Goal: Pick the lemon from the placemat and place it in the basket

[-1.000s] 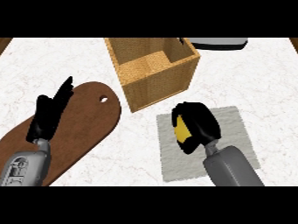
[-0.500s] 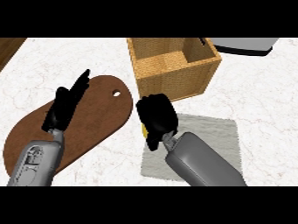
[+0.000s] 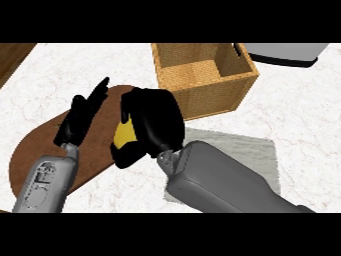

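Yellow lemon (image 3: 124, 134) mostly hidden, clasped in curled black fingers of right hand (image 3: 154, 125), up off grey placemat (image 3: 239, 150) lying flat on the counter, near open-topped wooden basket (image 3: 202, 102) standing upright just beyond placemat's far edge.

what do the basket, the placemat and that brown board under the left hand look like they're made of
Basket: looks like woven wicker or light wood, tan with a fine weave texture, matte. Placemat: seemingly grey cloth, a soft mottled surface with slightly uneven edges. Board: probably wood, dark reddish brown and smooth, though grain is hard to make out.
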`<move>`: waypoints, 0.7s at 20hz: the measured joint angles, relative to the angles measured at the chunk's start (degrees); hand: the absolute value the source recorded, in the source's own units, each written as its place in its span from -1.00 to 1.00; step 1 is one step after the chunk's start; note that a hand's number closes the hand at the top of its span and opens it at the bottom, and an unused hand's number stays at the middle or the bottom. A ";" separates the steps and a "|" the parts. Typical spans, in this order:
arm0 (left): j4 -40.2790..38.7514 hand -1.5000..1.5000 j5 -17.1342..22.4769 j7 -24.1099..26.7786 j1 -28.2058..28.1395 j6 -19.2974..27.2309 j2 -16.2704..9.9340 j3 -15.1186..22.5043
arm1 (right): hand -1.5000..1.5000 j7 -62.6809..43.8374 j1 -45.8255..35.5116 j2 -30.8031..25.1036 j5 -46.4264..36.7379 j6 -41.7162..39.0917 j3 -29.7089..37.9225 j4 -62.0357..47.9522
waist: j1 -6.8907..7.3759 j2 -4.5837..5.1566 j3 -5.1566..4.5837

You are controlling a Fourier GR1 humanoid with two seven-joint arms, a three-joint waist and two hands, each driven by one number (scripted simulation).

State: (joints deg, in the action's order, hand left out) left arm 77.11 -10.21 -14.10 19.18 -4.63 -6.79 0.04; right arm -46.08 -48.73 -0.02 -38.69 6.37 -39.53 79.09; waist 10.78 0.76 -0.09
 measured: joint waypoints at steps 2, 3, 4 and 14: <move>-0.50 0.00 -0.14 -0.03 0.50 0.20 -0.06 -0.17 | 1.00 -3.57 -4.67 0.00 2.37 3.27 0.27 0.74 | -0.31 -0.13 -0.07; -0.57 0.00 -0.09 -0.16 0.62 0.18 -0.17 -0.32 | 1.00 -5.50 -7.32 0.01 3.48 4.56 0.43 0.95 | -0.45 -0.26 -0.10; -0.71 0.00 -0.16 0.02 0.40 0.30 -0.10 -0.31 | 1.00 -7.27 -10.13 -0.01 4.45 5.60 0.67 0.87 | -0.56 -0.37 -0.14; -1.45 0.00 -0.60 0.38 0.06 1.42 -0.26 -1.07 | 1.00 -14.82 -37.14 -0.34 13.98 10.32 5.41 -9.29 | -2.61 -0.64 -0.35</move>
State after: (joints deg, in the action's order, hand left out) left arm 75.66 -10.82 -13.71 19.24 -3.21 -7.05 -1.03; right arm -60.90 -85.87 -0.37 -24.71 16.68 -34.11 69.80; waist 8.17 0.12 -0.44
